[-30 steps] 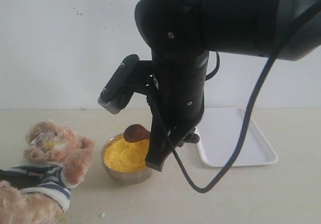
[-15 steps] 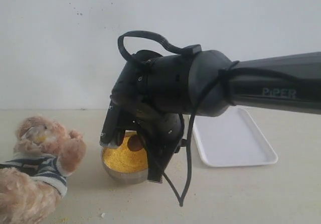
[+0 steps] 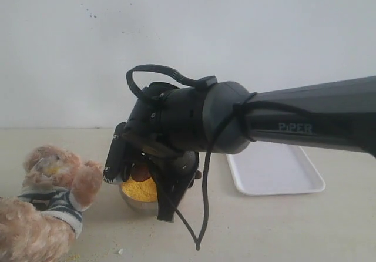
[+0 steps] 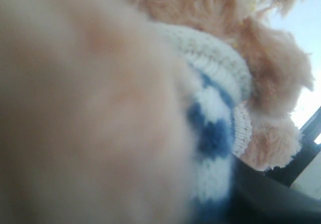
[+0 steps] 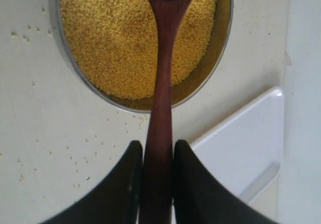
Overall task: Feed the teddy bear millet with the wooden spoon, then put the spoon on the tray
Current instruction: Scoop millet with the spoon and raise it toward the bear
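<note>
Scooping is the step in hand: the right tool (image 5: 158,151) is clamped narrowly on the wooden spoon (image 5: 163,83) by its handle, with the spoon's oval end low over the millet (image 5: 110,43) in the steel bowl (image 5: 66,66). The next move likely calls for a level carry to the teddy bear (image 3: 53,174) beside the bowl. The left tool is not fully closed. The tray (image 3: 276,171) lies on the bench (image 3: 294,227) beyond.
</note>
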`<action>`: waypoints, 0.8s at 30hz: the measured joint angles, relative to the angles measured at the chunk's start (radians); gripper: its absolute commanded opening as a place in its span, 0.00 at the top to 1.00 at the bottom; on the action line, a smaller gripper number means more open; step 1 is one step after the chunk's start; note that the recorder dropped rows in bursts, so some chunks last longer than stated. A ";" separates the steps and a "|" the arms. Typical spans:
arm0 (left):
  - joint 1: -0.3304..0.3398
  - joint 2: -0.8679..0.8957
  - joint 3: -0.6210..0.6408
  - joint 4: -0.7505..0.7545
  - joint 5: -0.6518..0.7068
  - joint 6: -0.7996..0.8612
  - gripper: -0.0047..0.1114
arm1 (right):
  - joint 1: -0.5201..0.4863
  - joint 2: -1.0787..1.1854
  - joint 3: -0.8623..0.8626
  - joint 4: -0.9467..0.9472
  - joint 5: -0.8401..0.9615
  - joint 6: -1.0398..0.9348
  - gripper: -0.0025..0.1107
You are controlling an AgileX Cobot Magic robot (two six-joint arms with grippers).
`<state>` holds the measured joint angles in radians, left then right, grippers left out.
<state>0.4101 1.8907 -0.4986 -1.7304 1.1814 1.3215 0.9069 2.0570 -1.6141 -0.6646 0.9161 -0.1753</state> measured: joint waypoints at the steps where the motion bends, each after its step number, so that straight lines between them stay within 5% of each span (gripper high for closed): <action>1: 0.000 0.000 0.000 0.000 0.000 -0.002 0.93 | 0.000 0.002 0.000 0.000 -0.002 0.007 0.98; 24: 0.000 0.000 0.000 0.000 0.000 -0.019 0.93 | 0.000 0.014 0.000 0.066 0.008 0.246 0.98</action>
<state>0.4101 1.8907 -0.4986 -1.7304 1.1814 1.3023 0.9069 2.0712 -1.6141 -0.5985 0.9240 0.0703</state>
